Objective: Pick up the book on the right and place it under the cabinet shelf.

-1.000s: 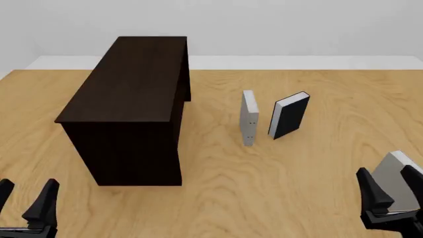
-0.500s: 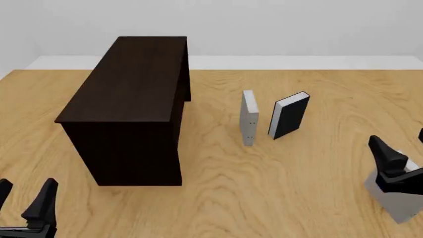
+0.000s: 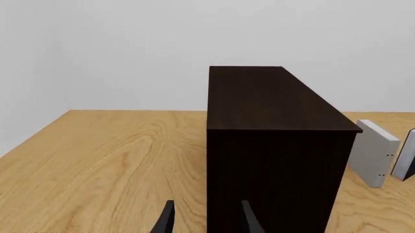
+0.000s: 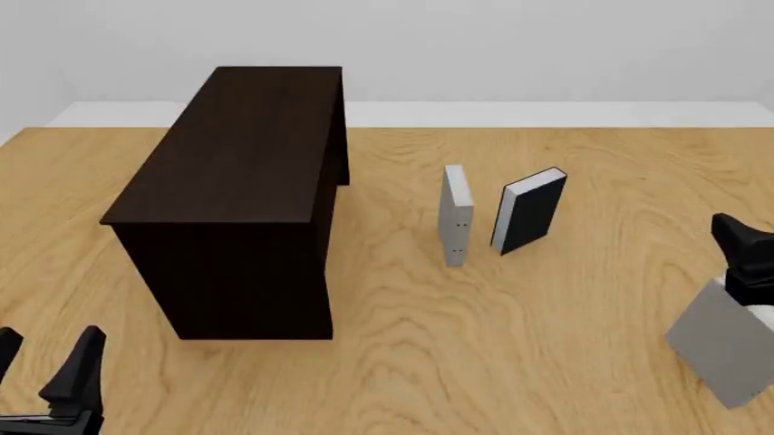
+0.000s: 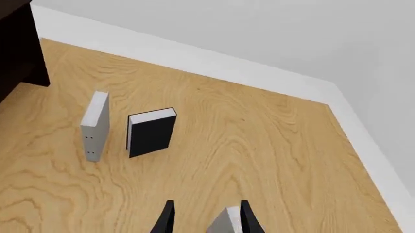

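**Grey book near my right claw**

To the right of the big dark-brown wooden box cabinet (image 4: 248, 195) stand an upright grey book (image 4: 456, 216) and a black-covered book with white page edges (image 4: 528, 210), just apart. Light wooden tabletop (image 4: 484, 362), pale wall behind. My right gripper (image 5: 204, 219) is empty, near the plain light-grey hardback (image 4: 726, 349), tilted, at the right edge. Left gripper (image 4: 43, 372) is spread, holding nothing.

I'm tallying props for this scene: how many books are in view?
3. A grey book stands mid-table right of the cabinet, a black book stands just right of it, and another grey book rests near the right gripper.
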Robot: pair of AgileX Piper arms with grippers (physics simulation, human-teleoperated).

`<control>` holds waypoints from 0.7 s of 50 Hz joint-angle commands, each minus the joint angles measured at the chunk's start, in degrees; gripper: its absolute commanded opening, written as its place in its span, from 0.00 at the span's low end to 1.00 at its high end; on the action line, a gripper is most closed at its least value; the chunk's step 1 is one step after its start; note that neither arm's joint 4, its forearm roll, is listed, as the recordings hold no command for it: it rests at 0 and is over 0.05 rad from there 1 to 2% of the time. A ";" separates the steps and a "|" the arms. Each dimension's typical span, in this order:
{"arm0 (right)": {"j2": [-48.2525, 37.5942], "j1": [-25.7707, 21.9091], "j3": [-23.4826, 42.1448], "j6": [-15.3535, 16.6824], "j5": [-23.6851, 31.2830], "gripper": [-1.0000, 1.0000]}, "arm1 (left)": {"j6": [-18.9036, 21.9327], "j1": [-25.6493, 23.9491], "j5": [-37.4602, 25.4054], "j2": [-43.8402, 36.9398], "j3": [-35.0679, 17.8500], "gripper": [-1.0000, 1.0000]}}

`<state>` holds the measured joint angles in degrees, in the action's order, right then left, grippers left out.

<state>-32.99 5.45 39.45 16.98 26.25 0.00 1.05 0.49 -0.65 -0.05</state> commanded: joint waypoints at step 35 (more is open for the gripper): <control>-9.60 11.20 7.70 14.32 15.19 1.00 | -0.01 0.03 0.24 -0.31 -0.02 1.00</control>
<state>-41.40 14.78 47.33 29.29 39.48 -0.01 1.07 0.74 -0.97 -0.09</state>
